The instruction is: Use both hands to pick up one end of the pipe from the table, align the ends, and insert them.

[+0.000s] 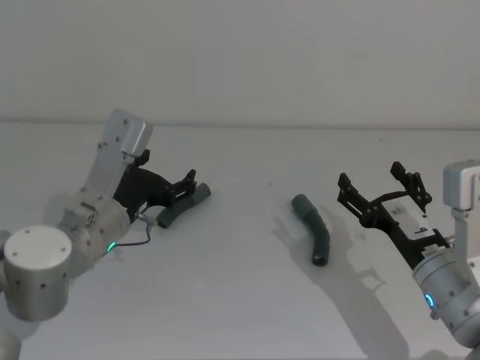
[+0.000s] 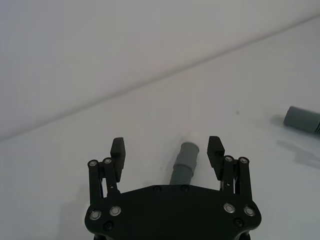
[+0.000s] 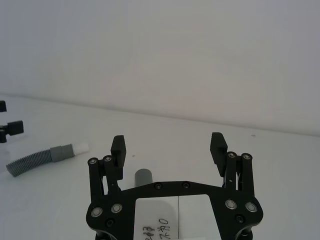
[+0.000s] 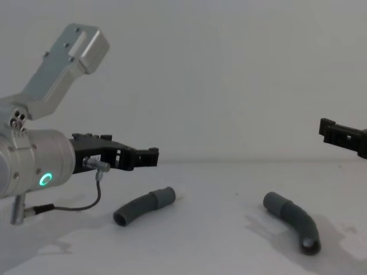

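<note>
Both pipe pieces lie loose on the surface (image 1: 240,315), well apart. The slimmer piece (image 1: 184,205) is on your left and the thicker piece (image 1: 315,234) on your right, its bend flat on the surface. Neither is held, so you are at the approach, with no grasp made yet.

The left end effector (image 1: 187,184) hangs over the slimmer piece with its fingers spread. The right end effector (image 1: 371,177) stands raised beside the thicker piece, farther right, and is also spread wide.

I judge the next move calls for lowering each one to straddle the ribbed middle, leaving the mating end free, and then closing.

The chest view shows a clear gap between the left end effector and the slimmer piece (image 4: 143,207) beneath it, which the head view flattens. In the left wrist view the cuff (image 2: 189,152) lies between the fingers but nearer one of them, so centre before you descend. In the right wrist view the thicker piece's end (image 3: 144,176) sits close to one finger. Farther off it also shows the slimmer piece with a white tip (image 3: 81,148) beyond its cuff.
</note>
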